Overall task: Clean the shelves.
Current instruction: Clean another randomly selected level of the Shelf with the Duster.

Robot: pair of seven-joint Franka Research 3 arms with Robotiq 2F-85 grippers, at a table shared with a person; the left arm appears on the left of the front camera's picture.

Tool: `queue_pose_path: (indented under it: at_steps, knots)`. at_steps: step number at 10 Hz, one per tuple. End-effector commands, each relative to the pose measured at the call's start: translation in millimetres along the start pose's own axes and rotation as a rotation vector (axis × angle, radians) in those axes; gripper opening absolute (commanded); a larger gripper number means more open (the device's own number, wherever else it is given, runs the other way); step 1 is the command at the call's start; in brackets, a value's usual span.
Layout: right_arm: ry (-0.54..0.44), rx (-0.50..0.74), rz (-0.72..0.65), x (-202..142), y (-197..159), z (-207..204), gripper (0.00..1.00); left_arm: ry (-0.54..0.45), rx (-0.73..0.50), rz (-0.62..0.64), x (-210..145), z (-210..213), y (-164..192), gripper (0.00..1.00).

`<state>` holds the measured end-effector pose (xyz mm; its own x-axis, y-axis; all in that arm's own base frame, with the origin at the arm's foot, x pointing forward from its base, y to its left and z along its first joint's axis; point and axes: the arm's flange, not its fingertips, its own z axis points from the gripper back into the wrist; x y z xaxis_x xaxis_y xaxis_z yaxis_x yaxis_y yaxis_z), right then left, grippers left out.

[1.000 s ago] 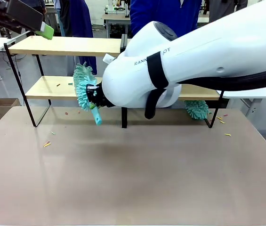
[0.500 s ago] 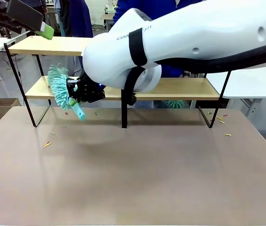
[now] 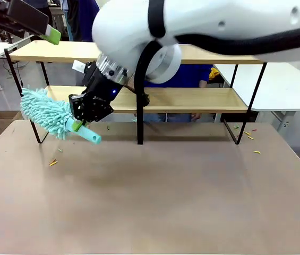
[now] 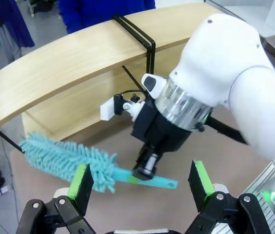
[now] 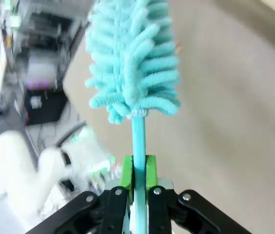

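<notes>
The shelves (image 3: 203, 99) stand across the far half of the table, two light wooden boards on a thin black frame. My right gripper (image 3: 82, 121) reaches across from the right and is shut on the teal duster's handle. The fluffy duster (image 3: 44, 113) hangs in front of the rack's left end, well above the tabletop. In the right wrist view the green pads (image 5: 125, 176) pinch the handle below the duster (image 5: 132, 63) head. My left gripper (image 3: 50, 35) hovers above the top board's left end. The left wrist view shows this gripper (image 4: 139, 179) open above the duster (image 4: 64, 158) and the shelves (image 4: 69, 63).
Small coloured scraps (image 3: 52, 162) lie on the brown table near the left, and more scraps (image 3: 249, 136) by the rack's right leg. A person in blue (image 3: 179, 71) stands behind the rack. A cardboard box (image 3: 1, 120) sits on the floor at left, a white table (image 3: 290, 90) at right.
My right arm has swept the duster leftwards along the lower board and off its left end, out in front of the rack. The left gripper has stayed put.
</notes>
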<state>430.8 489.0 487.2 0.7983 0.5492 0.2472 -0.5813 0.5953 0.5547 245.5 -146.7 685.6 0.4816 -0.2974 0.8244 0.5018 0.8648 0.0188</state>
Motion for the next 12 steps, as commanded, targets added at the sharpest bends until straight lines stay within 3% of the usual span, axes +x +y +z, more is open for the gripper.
queue_pose_path:
  at_steps: [1, 5, 7, 9, 10, 11, 12]
  knots:
    - [0.074, 0.099, 0.080, -40.8, -21.8, 47.5, 0.12, -0.007, -0.012, 0.002, 0.0, -0.3, 1.2, 1.00]
    - [-0.053, 0.269, 0.101, -118.5, -44.8, 108.8, 0.12, -0.007, -0.012, 0.002, 0.0, -0.3, 1.2, 1.00]
    - [-0.003, 0.276, 0.155, -160.0, -65.1, 135.5, 0.12, -0.007, -0.012, 0.002, 0.0, -0.3, 1.2, 1.00]
    - [0.084, 0.282, 0.176, -241.6, -98.2, 179.4, 0.12, -0.007, -0.012, 0.002, 0.0, -0.3, 1.2, 1.00]
    - [0.047, 0.272, 0.162, -271.0, -105.0, 190.8, 0.12, -0.007, -0.012, 0.002, 0.0, -0.3, 1.2, 1.00]
    - [-0.056, 0.260, 0.145, -306.6, -105.2, 198.7, 0.12, -0.007, -0.012, 0.002, 0.0, -0.3, 1.2, 1.00]
    - [0.075, 0.302, 0.141, -239.0, -96.0, 172.0, 0.12, -0.007, -0.012, 0.002, 0.0, -0.3, 1.2, 1.00]
